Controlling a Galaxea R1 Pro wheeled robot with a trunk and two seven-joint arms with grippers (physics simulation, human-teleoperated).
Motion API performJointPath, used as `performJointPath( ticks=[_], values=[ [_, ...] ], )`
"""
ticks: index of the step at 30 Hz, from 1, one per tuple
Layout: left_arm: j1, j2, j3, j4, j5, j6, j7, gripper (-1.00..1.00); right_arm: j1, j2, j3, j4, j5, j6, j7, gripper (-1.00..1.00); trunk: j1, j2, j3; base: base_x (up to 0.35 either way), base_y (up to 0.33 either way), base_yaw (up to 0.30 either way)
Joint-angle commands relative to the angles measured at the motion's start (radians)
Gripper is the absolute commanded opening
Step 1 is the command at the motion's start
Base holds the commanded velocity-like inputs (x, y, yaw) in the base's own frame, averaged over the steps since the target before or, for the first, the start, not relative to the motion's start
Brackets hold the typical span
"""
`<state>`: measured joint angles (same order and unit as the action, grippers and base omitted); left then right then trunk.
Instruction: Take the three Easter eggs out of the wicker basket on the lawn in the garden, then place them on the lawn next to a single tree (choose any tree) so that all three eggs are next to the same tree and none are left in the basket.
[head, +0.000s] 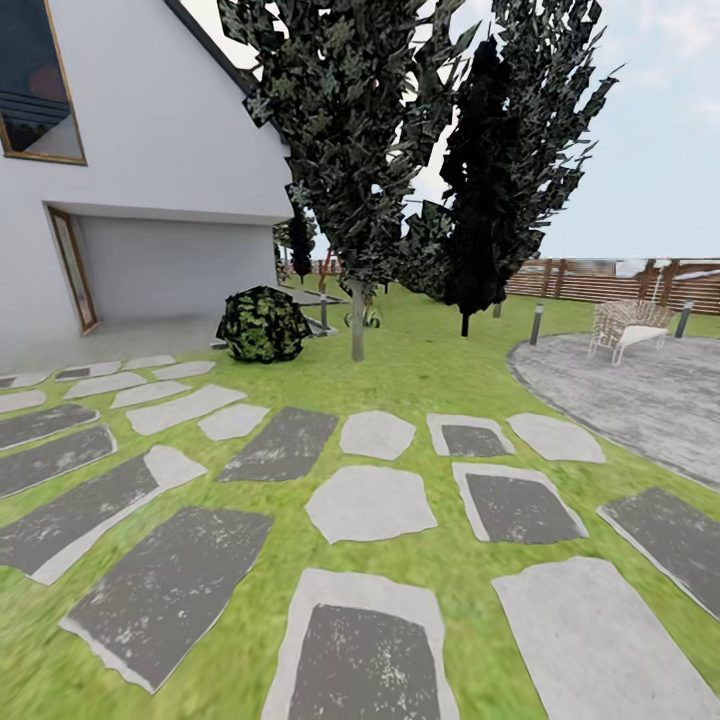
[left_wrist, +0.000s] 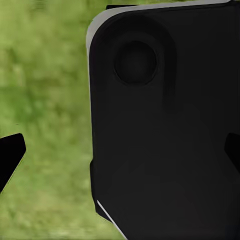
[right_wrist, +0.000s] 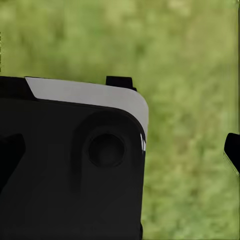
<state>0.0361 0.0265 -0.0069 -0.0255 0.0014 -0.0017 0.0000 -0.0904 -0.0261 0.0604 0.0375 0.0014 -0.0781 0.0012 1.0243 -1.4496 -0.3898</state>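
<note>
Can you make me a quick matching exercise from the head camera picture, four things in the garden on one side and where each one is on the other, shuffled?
Things:
1. tree
2. round bush
3. white chair
4. wooden fence

Places:
A. on the grey paved circle at the right
B. along the far edge of the garden at the right
C. beside the house, left of the slim trunk
D. on the lawn past the stepping stones, near the middle

Pairs: 1-D, 2-C, 3-A, 4-B
</note>
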Motion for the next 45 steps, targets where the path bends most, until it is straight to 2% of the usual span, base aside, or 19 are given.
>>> performJointPath(
  ticks=[1, 38, 45],
  values=[
    [0.001, 0.0, -0.001, -0.002, 0.0, 0.0, 0.0, 1.0, -0.002, 0.0, 0.006, 0.004, 0.0, -0.006, 0.0, 1.0, 0.001, 0.0, -0.001, 0.342, 0.0, -0.008],
    [0.001, 0.0, -0.001, -0.002, 0.0, -0.001, 0.0, 1.0, -0.002, 0.0, 0.006, 0.004, 0.0, -0.006, 0.0, 1.0, 0.001, 0.0, -0.001, 0.342, 0.0, -0.001],
    [0.001, 0.0, -0.001, -0.002, 0.0, 0.0, 0.0, 1.0, -0.002, 0.0, 0.007, 0.004, 0.0, -0.008, 0.0, 1.0, 0.001, 0.0, -0.001, 0.342, 0.0, -0.222]
  ],
)
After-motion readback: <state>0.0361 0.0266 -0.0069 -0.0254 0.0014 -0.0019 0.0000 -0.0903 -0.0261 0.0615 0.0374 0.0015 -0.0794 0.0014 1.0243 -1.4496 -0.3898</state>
